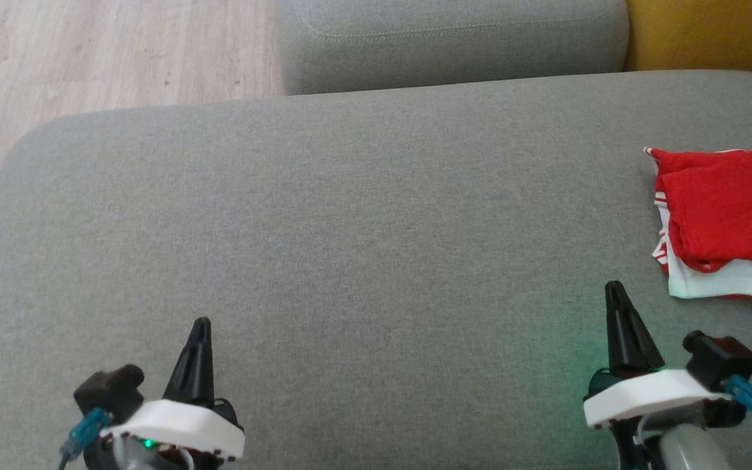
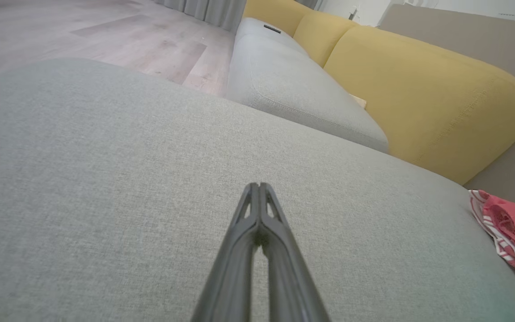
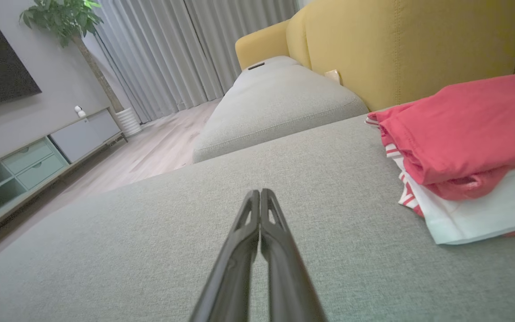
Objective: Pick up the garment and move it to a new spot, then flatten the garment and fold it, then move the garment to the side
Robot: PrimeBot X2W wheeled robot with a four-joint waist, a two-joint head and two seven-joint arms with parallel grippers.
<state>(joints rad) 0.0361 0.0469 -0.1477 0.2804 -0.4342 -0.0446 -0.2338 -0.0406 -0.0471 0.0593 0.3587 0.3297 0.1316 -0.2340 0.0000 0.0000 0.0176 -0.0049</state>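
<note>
A folded garment (image 1: pixel 722 209) of red cloth over a white layer with red-striped trim lies at the right edge of a broad grey woven-fabric seat cushion (image 1: pixel 376 228). It sits towards the far right corner, and its right part runs out of the head view. The red top layer is doubled over itself, and the white layer sticks out beneath it on the near side.

The right gripper (image 1: pixel 613 285) sits by the cushion's near edge, towards the right. Its two dark fingers are pressed together into one point and pinch nothing. The garment is ahead of it and to its right, near but apart, with a strip of bare grey fabric between the tip and the white hem. In the right wrist view the closed pair (image 3: pixel 259 191) points along the cushion (image 3: pixel 329 232), and the garment (image 3: pixel 463 129) lies at the right side, clear of the fingers.

The left gripper (image 1: pixel 201 321) is by the near edge at the left, its fingers likewise flat against each other and empty (image 2: pixel 259 184). The garment (image 2: pixel 510 223) is well apart from it, across most of the cushion (image 2: pixel 105 179).

Whether either tip touches the fabric cannot be told.

Past the far edge stands a smaller grey cushion (image 1: pixel 454 39). A mustard-yellow upholstered backrest (image 1: pixel 709 32) sits behind the far right corner, and a pale wood-plank floor (image 1: pixel 89 59) shows off the far left corner.
</note>
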